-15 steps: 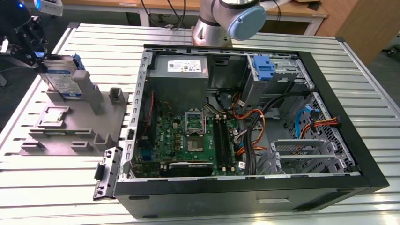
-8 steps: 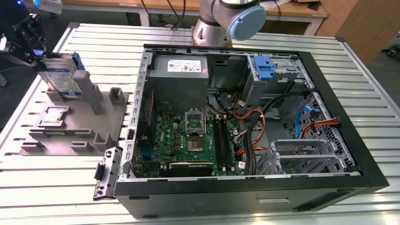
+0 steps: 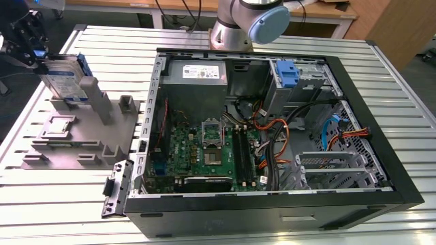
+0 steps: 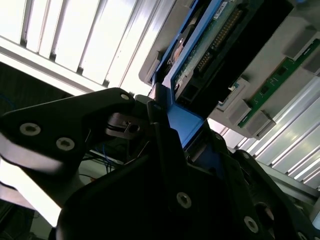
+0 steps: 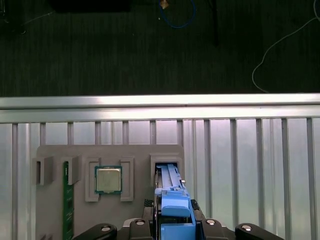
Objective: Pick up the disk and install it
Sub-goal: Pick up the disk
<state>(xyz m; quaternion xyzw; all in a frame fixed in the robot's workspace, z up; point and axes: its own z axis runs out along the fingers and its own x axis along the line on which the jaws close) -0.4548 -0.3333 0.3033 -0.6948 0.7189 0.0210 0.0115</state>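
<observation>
The disk [image 3: 65, 81], silver with a white and blue label and blue side rails, stands on edge in the upright slot of the grey fixture plate [image 3: 75, 140] at the exterior view's left. My gripper [image 3: 35, 55] is at its upper end, shut on the blue rail. In the first wrist view the disk [image 5: 172, 197] runs from the fixture slot up between my gripper [image 5: 175, 225] fingers. In the second wrist view the disk's circuit-board side [image 4: 210, 45] shows, with the black fingers [image 4: 160, 117] pressed on the blue rail.
An open computer case [image 3: 402, 168] lies to the fixture's right, with a motherboard [image 3: 204, 153], a grey power supply [image 3: 197, 74] and a drive bay with a blue latch [image 3: 289, 74]. On the fixture sit a processor chip [image 5: 108, 180] and a green memory stick [image 5: 65, 200]. The arm's base [image 3: 248, 20] stands behind the case.
</observation>
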